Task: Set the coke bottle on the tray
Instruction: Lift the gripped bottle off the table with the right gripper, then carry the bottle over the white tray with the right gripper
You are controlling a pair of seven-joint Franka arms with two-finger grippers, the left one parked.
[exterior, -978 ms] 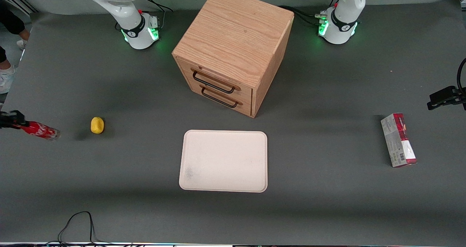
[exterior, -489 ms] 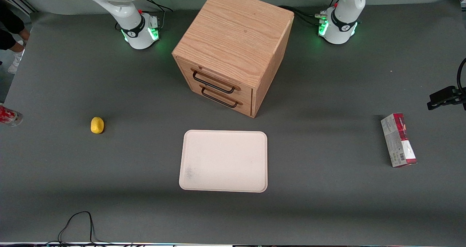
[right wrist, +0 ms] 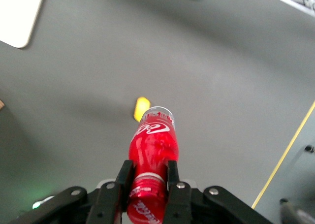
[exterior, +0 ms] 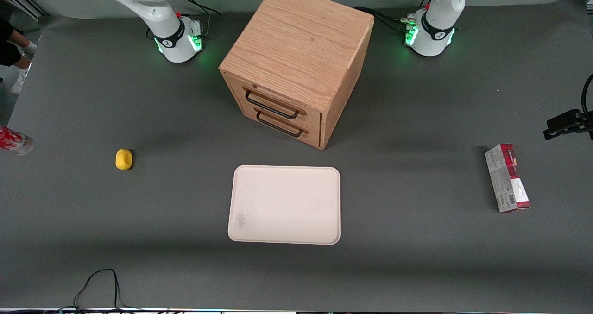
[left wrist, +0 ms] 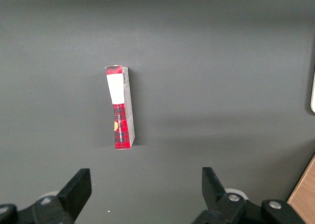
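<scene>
The coke bottle (right wrist: 153,150), red with white script, a red cap and a clear base, is held in my gripper (right wrist: 146,177), whose fingers are shut on its neck. In the front view only the bottle's base end (exterior: 14,140) shows, at the frame's edge past the working arm's end of the table; the gripper itself is out of that view. The cream-white tray (exterior: 284,204) lies flat on the table, nearer to the front camera than the cabinet. A corner of the tray (right wrist: 19,12) shows in the right wrist view, well away from the bottle.
An oak two-drawer cabinet (exterior: 296,64) stands mid-table, drawers shut. A yellow lemon-shaped lump (exterior: 123,159) lies toward the working arm's end, also in the right wrist view (right wrist: 141,108). A red-and-grey carton (exterior: 507,178) lies toward the parked arm's end.
The bottle has been carried off sideways from beside the lemon lump to the frame's edge at the working arm's end, and lifted. The tray, cabinet and carton have not moved.
</scene>
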